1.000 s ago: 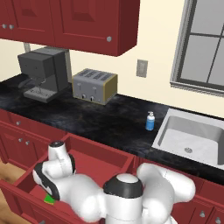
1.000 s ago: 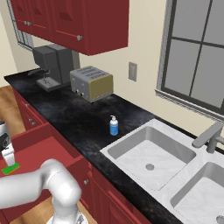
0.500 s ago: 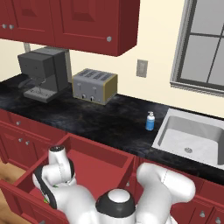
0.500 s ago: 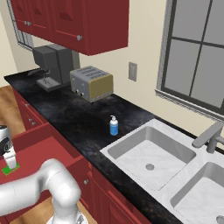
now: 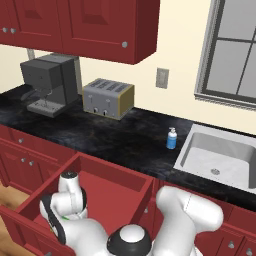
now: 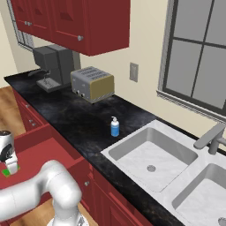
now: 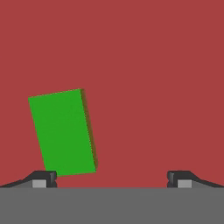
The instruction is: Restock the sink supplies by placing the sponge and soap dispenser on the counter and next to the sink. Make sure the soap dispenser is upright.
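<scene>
The green sponge [image 7: 63,132] lies flat on the red floor of the open drawer [image 5: 115,187]. My gripper [image 7: 111,179] hangs open just above it, and the sponge sits toward the left fingertip [image 7: 43,178], off centre between the jaws. In the right base view the gripper [image 6: 9,167] is at the far left, with a sliver of the sponge [image 6: 5,172] under it. The blue soap dispenser [image 5: 171,138] [image 6: 114,127] stands upright on the black counter [image 5: 115,135] beside the sink [image 5: 200,150] [image 6: 132,148].
A toaster [image 5: 108,98] and a coffee machine [image 5: 50,84] stand at the back of the counter. Red wall cabinets [image 5: 80,25] hang above them. A faucet [image 6: 211,137] rises behind the double sink. The drawer's walls enclose the hand.
The arm's elbow has sunk lower and the hand has dropped slightly into the drawer over the sponge. The jaws have stayed open.
</scene>
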